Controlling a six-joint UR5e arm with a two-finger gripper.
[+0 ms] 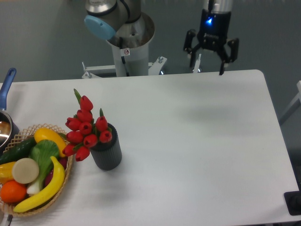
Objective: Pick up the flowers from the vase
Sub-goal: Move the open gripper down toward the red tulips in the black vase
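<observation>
The flowers (85,130), a bunch of glossy red tulip buds with green stems, stand in the vase (106,152), a small dark grey ribbed cylinder on the left part of the white table. The bunch leans left, over the vase's rim toward the basket. My gripper (206,62) hangs open, fingers pointing down, above the table's far edge. It is far to the upper right of the flowers. Nothing is between its fingers.
A wicker basket (29,131) with plastic fruit and vegetables, including a banana (44,190), sits at the front left, touching the flowers. A steel pot with a blue handle (7,84) is at the left edge. The robot base (130,44) stands behind the table.
</observation>
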